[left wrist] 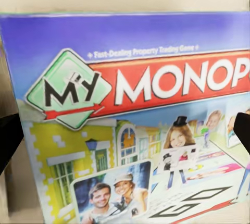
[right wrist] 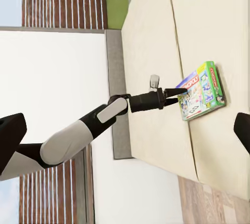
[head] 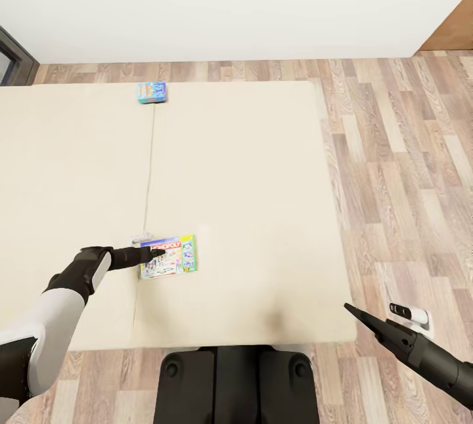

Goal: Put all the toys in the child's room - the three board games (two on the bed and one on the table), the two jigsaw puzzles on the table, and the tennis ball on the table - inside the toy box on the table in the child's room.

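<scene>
Currently the left gripper [head: 156, 254] reaches the Monopoly box [head: 172, 256] on the bed [head: 249, 167], fingers spread either side of its near edge, not yet clamped. A sound grasp needs both fingers seated squarely over the edge before closing. Flat, green-edged, red-bannered, the box lies near the bed's front; the blue game [head: 152, 92] sits at the far edge. The right gripper [head: 351, 310] hangs off the bed; I cannot tell its state.

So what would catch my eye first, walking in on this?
Probably the bright Monopoly box lying on the big beige bed, with the left tool reaching right at its edge. Next, the small blue game box alone at the bed's far side, and the right tool hanging over the wood floor.
</scene>
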Tool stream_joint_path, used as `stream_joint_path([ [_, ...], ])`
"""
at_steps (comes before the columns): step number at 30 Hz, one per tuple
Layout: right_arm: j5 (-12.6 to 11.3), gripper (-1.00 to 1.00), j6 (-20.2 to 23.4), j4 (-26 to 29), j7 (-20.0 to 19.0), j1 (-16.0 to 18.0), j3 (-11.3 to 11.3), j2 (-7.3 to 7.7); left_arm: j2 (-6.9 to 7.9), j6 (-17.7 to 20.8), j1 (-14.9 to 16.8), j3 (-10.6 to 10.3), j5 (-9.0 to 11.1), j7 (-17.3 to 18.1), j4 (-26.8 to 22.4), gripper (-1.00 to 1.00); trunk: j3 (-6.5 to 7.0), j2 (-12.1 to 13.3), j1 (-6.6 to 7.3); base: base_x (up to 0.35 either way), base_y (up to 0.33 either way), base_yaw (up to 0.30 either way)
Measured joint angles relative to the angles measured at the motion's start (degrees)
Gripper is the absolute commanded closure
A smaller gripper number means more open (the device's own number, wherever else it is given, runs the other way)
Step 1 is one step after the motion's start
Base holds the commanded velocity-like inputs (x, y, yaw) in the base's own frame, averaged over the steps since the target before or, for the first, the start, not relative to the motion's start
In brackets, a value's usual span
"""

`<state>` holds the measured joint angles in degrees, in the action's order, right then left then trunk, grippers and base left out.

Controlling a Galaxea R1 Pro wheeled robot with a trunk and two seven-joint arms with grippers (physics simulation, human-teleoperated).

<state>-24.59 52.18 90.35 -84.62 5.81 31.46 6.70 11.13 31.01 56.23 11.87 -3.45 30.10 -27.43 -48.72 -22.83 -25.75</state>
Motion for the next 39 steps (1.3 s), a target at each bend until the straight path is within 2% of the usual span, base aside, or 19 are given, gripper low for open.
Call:
stream_joint_path([
  [39,0.1,-1.0,0.0,0.0,0.0,0.0,0.0,0.03,-0.01,0.0,0.0,0.1,0.0,0.0,0.0,-1.0,0.0,0.0,0.0,0.0,-0.22,0.0],
])
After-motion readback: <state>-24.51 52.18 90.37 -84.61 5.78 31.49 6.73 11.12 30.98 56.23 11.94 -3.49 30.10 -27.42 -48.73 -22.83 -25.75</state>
